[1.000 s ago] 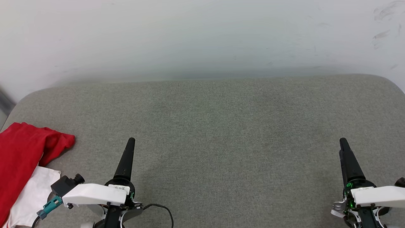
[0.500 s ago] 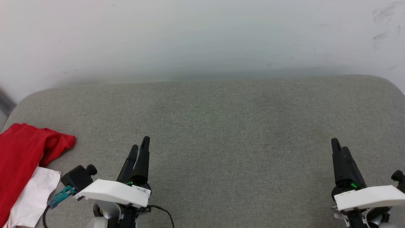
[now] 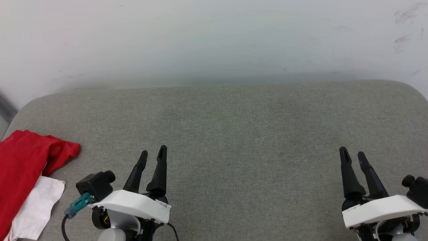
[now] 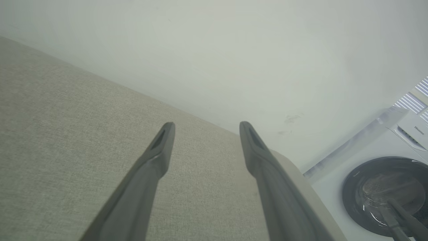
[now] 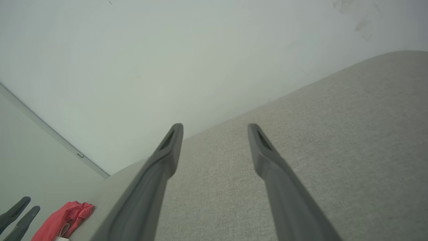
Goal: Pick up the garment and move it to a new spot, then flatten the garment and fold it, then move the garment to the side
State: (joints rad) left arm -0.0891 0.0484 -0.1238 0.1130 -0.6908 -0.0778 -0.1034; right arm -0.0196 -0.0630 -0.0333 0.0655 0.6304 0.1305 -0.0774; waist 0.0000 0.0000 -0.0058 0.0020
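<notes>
The garment (image 3: 23, 170), red with a white part showing at its near end, lies crumpled at the far left edge of the grey cushioned surface (image 3: 234, 134); the right wrist view shows it as a small red heap (image 5: 63, 221). My left gripper (image 3: 153, 154) hovers open to the right of the garment, apart from it, with nothing between its fingers (image 4: 160, 147). At the lower right, my right gripper (image 3: 351, 155) is open and empty too, its fingers (image 5: 170, 144) over bare cushion.
A pale wall (image 3: 214, 40) rises behind the cushion's far edge. A white washing machine with a dark round door (image 4: 384, 190) stands beyond the cushion's right end in the left wrist view. Bare cushion stretches between the two grippers.
Both wrists have rolled, so each gripper now shows two spread fingers instead of one. The left gripper has shifted right, the right gripper left. The garment has not moved.
</notes>
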